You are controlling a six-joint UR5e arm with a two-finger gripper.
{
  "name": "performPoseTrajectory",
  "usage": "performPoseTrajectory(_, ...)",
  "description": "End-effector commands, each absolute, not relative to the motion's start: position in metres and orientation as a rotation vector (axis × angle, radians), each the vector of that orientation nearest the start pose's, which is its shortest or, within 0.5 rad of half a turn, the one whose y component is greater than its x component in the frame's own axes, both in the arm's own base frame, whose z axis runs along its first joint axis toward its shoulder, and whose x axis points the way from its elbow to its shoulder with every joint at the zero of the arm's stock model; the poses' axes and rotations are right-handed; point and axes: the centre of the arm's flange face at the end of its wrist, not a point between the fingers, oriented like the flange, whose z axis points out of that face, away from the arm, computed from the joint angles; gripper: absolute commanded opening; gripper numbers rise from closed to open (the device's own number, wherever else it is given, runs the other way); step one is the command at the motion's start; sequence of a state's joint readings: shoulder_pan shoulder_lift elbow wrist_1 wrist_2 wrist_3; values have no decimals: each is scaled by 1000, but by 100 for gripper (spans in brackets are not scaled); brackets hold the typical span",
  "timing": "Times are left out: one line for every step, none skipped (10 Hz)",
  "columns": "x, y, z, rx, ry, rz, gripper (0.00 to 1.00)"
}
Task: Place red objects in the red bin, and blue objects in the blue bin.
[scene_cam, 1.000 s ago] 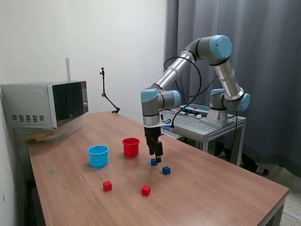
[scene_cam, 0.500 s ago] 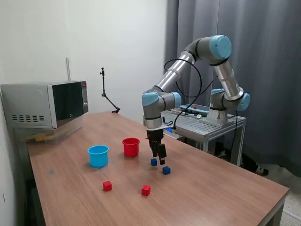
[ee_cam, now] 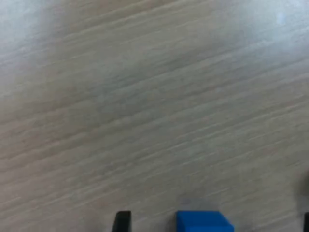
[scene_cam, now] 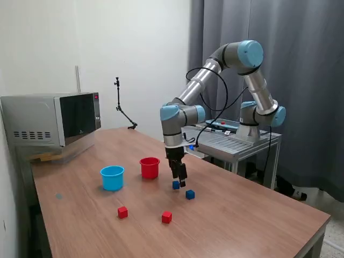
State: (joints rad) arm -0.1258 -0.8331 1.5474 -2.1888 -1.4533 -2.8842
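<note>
Exterior view: the gripper point(scene_cam: 180, 181) points down at the wooden table point(scene_cam: 247, 220), its tips just above one blue cube point(scene_cam: 176, 185). A second blue cube point(scene_cam: 190, 194) lies just beside it at about 4 o'clock. Two red cubes rest nearer the table's front edge, one point(scene_cam: 166, 216) at about 6 o'clock from the gripper, the other point(scene_cam: 122, 212) at about 8 o'clock. The red cup point(scene_cam: 149, 167) stands at roughly 10 o'clock from the gripper, with the light blue cup point(scene_cam: 112, 178) beyond it toward the exterior view's left; both are upright. Wrist view: the blue cube point(ee_cam: 204, 223) sits on bare wood between two dark fingertips point(ee_cam: 122, 221), untouched; the jaws stand apart and hold nothing. A microwave point(scene_cam: 51, 119) occupies the table's far corner.
</note>
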Motion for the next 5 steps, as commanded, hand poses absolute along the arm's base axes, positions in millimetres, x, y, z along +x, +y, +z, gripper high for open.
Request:
performPoseTrajectory(-685, -49, 112, -1730, 2619, -243, 100)
performPoseTrajectory(-685, -45, 111, -1721, 2622, -246, 100)
performPoseTrajectory(-682, -46, 107, -1716, 2617, -255, 100)
performPoseTrajectory(-678, -47, 104, -1713, 2610, -266, 100)
performPoseTrajectory(-673, -48, 100, -1707, 2602, -278, 100)
